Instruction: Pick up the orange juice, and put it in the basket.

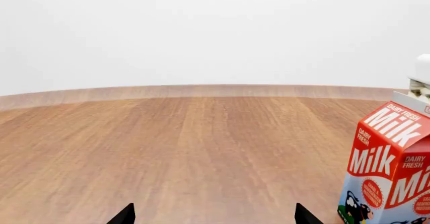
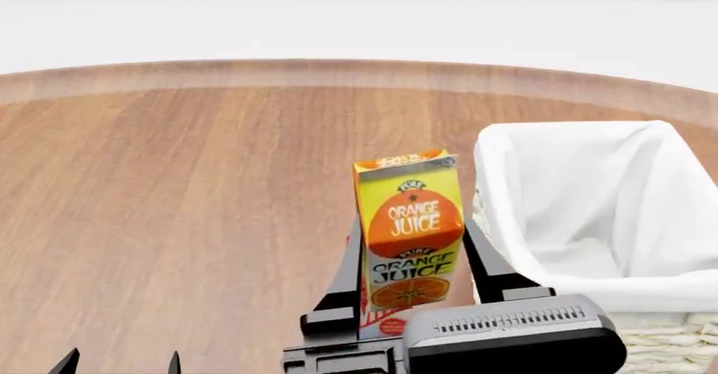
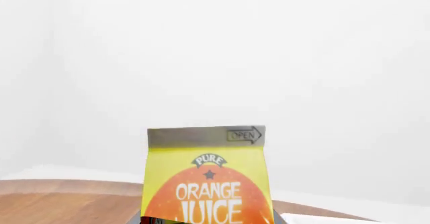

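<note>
Right end effector (image 2: 409, 260) clamps orange juice (image 2: 409, 239).

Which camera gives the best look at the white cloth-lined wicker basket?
The head view: the white wicker basket with its cloth liner shows almost whole, beside the orange juice carton. The right wrist view shows at most a white sliver; the left wrist view shows only a small, unclear white object.
</note>
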